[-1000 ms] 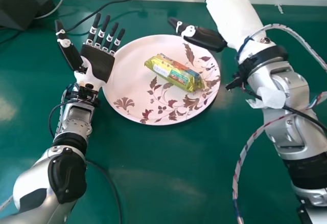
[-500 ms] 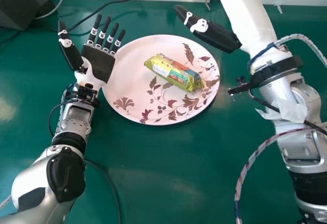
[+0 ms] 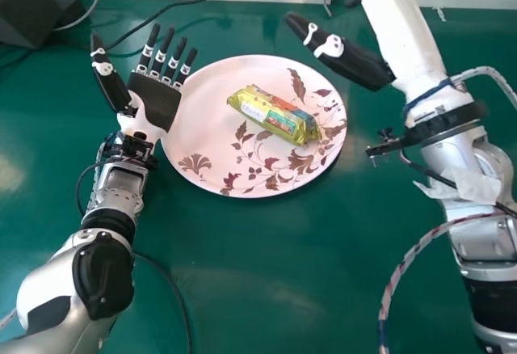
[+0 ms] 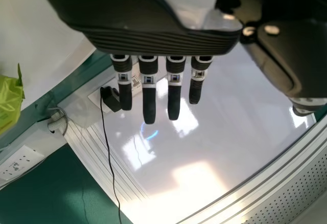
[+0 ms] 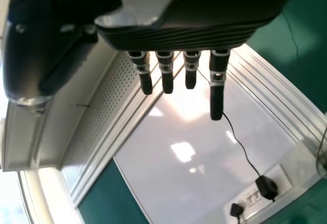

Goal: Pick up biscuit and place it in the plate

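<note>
Wide green counter surrounds the round, leaf-patterned white plate, yellow-wrapped biscuit inside its rim; my left hand at its edge, right hand apart, both with straight fingers.

Soft sheen marks the brightly lit surface. Both wrist views show burnt-out white glare on the glossy board.

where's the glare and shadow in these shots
Head view: pale sheen on the green table near the left edge, dark shadow at the lower right of the plate; left wrist view: washed-out glare on the white panel; right wrist view: bright glare beyond the right hand.
</note>
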You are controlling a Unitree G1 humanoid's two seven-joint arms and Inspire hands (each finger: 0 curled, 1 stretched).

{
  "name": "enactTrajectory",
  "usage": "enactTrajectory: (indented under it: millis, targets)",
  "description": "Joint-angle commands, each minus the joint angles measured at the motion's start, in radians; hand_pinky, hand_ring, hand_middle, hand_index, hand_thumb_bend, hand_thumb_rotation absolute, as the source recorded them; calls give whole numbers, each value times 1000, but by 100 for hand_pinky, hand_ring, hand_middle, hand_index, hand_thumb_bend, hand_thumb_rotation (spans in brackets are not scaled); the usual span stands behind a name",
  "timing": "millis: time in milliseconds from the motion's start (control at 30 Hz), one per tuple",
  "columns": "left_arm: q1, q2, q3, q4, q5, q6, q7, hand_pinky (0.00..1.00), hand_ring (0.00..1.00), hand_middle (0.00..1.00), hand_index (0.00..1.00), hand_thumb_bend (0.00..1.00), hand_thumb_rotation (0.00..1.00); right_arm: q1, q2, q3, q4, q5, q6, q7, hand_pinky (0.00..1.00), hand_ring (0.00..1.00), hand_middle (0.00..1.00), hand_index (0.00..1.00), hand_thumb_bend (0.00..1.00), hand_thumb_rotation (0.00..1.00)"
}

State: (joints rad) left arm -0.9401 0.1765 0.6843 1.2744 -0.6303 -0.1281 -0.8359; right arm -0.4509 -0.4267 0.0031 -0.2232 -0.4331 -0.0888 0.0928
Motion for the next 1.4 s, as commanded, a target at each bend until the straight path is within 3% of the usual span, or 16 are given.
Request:
enactTrajectory:
  millis: [0, 100, 167, 367, 667, 867, 1033, 1367]
  targets:
    - [38, 0, 19, 32, -8, 30, -4, 84, 81, 90, 96, 93, 78, 18, 11, -19, -14, 50, -33, -2, 65, 85, 100, 100, 95, 39]
    - [36, 2, 24, 33, -8, 39, 2, 69, 81, 91, 96, 91, 77, 29, 24, -34, -12, 97, -47, -5, 64, 84, 100, 100, 95, 39]
    - [35, 4, 26, 33, -6, 43, 2, 67, 81, 91, 96, 92, 77, 37, 35, -43, -12, 129, -49, -3, 64, 84, 100, 100, 95, 39]
    - [34, 7, 31, 36, -4, 43, 0, 76, 81, 91, 96, 93, 79, 62, 46, -63, -11, 172, -62, -6, 64, 84, 100, 100, 95, 38]
    - [36, 12, 32, 40, 6, 36, 12, 72, 83, 92, 96, 89, 76, 89, 67, -93, 15, 261, -126, 3, 65, 85, 100, 100, 95, 38]
    - [38, 10, 33, 42, 8, 33, -9, 77, 81, 93, 98, 88, 81, 107, 67, -110, 43, 296, -183, 2, 67, 88, 100, 100, 94, 38]
    - [37, 10, 55, 45, -14, 50, -39, 73, 79, 92, 98, 92, 85, 116, 76, -124, 72, 334, -228, 3, 69, 89, 100, 100, 88, 32]
    - [34, 9, 67, 48, -18, 56, -68, 76, 80, 92, 99, 91, 88, 139, 76, -144, 144, 373, -320, 10, 85, 97, 100, 100, 88, 32]
